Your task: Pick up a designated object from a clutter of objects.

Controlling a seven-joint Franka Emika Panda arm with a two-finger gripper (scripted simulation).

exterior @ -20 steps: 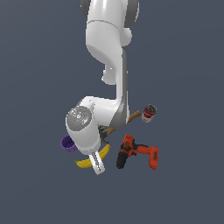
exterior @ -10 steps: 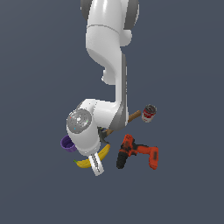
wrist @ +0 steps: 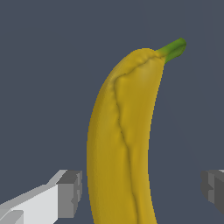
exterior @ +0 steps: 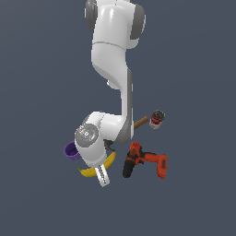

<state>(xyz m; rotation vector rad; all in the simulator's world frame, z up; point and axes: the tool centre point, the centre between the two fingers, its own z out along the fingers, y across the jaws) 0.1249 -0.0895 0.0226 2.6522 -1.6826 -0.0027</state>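
The yellow banana (wrist: 120, 144) with a green stem tip fills the wrist view and lies between my gripper's (wrist: 142, 192) two grey fingers, closer to one of them and touching neither. The gripper is open. In the exterior view the banana (exterior: 86, 172) lies at the front of the clutter, only its middle hidden under my hand; the rest shows on either side. My gripper (exterior: 104, 177) hangs right over it, fingers pointing down.
A purple cup (exterior: 70, 151) sits just beside the banana on the exterior view's left. An orange-and-black power drill (exterior: 145, 161) lies to the right. Behind it are a wooden hammer handle (exterior: 140, 122) and a red-labelled can (exterior: 156, 120). The small multicoloured can is hidden.
My hand has come down slightly over the banana. The objects have not moved.
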